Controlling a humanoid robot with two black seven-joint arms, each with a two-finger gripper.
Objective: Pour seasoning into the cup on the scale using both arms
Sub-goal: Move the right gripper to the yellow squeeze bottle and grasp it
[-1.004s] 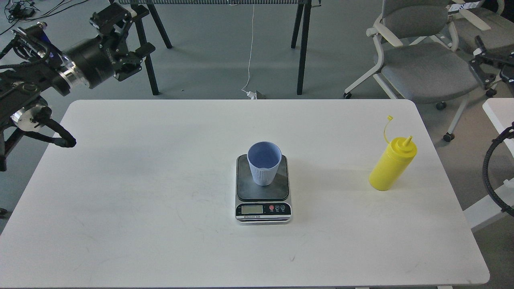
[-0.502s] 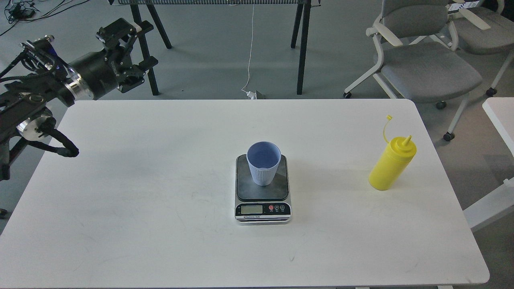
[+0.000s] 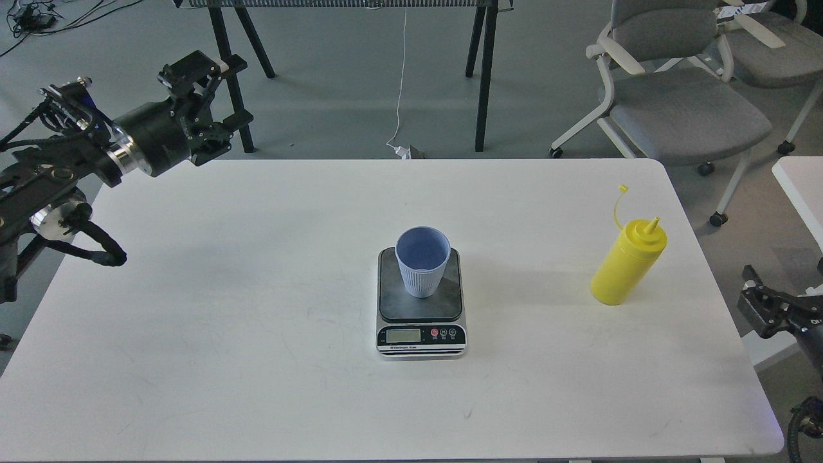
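Note:
The light-blue ribbed cup [image 3: 422, 270] stands upright on the dark plate of the scale [image 3: 420, 315] at the middle of the white table. The yellow seasoning bottle [image 3: 627, 263] stands upright near the table's right edge, its cap strap sticking up. My left gripper [image 3: 212, 103] is open and empty, in the air over the table's far left corner, well away from the cup. My right gripper [image 3: 750, 297] comes in at the right edge, beyond the table and below right of the bottle. Its fingers look apart and hold nothing.
The white table [image 3: 257, 289] holds only the scale, cup and bottle. Grey office chairs [image 3: 681, 103] stand behind the right corner. Black trestle legs [image 3: 482, 71] and a white cable are on the floor behind. Another white table edge [image 3: 800, 186] is at the far right.
My left gripper has come down and a little right toward the table's far left corner. My right arm left the upper right, was out of view, and now enters low at the right edge.

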